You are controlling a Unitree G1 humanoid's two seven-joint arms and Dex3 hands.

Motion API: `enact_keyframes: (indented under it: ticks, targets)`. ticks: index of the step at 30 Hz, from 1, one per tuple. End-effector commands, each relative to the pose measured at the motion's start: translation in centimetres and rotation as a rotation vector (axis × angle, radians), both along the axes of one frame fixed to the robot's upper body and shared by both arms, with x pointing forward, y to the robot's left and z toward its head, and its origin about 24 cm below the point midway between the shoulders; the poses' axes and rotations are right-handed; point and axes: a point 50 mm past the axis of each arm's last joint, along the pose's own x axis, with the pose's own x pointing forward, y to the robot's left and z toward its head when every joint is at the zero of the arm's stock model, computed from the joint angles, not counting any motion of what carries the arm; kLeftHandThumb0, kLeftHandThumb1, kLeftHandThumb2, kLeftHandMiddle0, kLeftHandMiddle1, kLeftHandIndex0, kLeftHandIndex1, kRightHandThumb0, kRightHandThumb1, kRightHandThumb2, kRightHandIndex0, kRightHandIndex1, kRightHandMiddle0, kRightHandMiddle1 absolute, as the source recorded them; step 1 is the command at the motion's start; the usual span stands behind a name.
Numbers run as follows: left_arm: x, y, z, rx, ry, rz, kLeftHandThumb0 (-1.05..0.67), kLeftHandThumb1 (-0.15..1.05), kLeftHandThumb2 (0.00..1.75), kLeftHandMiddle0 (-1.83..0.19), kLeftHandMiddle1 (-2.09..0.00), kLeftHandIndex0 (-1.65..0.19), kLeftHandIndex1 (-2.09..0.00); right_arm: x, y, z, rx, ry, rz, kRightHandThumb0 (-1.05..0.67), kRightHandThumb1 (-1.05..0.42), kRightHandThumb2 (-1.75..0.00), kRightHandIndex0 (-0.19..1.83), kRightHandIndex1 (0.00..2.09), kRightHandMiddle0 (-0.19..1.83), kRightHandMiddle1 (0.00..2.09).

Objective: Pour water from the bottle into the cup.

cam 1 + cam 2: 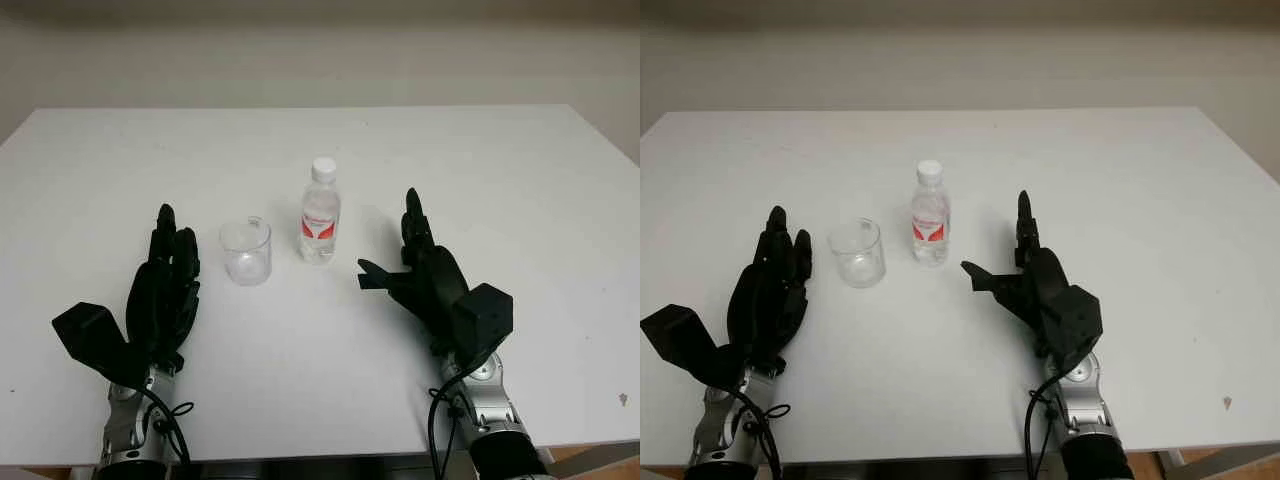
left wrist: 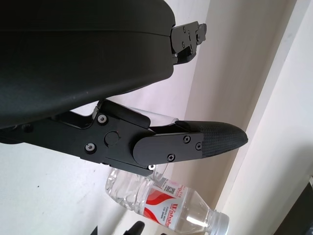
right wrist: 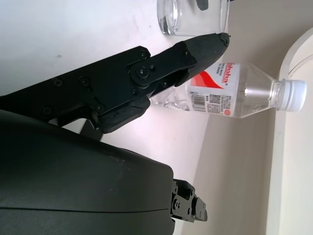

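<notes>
cup (image 1: 246, 252) left of bottle (image 1: 320, 213), on table (image 1: 520, 180)

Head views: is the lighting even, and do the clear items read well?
In the left eye view, lighting is soft and even, with faint shadows under the bottle and cup; the cup is pale against the white table. In the right wrist view, the bottle's label is sharp.

One clear plastic water bottle (image 1: 320, 215) with a white cap, one empty clear plastic cup (image 1: 246, 251), one white table (image 1: 520, 180), two black robot hands.
</notes>
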Motion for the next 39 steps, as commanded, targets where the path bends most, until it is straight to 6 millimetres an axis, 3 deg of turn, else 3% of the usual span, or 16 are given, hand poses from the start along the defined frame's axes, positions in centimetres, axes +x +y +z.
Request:
enact_keyframes:
  ticks: [1, 6, 12, 22, 39]
  targets:
    - [-1.0, -0.2, -2.0, -0.030, 0.079, 0.005, -0.74, 1.05, 0.48, 0.19, -0.03, 0.19, -0.02, 1.3, 1.3, 1.8, -0.005, -0.074, 0.028, -0.90, -0.95, -0.05, -0.19, 0.00, -0.19, 0.00]
    - [-0.9, -0.2, -1.9, -0.024, 0.078, 0.007, -0.75, 1.05, 0.49, 0.18, -0.05, 0.18, -0.04, 3.5, 3.5, 4.3, -0.028, -0.158, 0.084, -0.92, -0.96, -0.06, -0.19, 0.00, -0.19, 0.00]
    - [-1.0, -0.1, -1.8, -0.022, 0.082, 0.013, -0.76, 1.05, 0.47, 0.19, -0.04, 0.19, -0.04, 5.6, 5.6, 5.6, -0.033, -0.143, 0.120, -0.95, -0.94, -0.05, -0.19, 0.00, -0.19, 0.00]
    - [-1.1, -0.3, -1.8, -0.018, 0.081, 0.008, -0.76, 1.05, 0.48, 0.19, -0.04, 0.19, -0.04, 6.9, 6.9, 5.7, -0.076, -0.092, 0.156, -0.96, -0.90, -0.05, -0.19, 0.00, -0.19, 0.00]
    - [-1.2, -0.5, -2.0, -0.025, 0.080, 0.007, -0.75, 1.05, 0.49, 0.19, -0.02, 0.19, -0.01, 7.2, 6.9, 4.7, -0.131, -0.033, 0.146, -0.93, -0.90, -0.05, -0.19, 0.00, -0.19, 0.00]
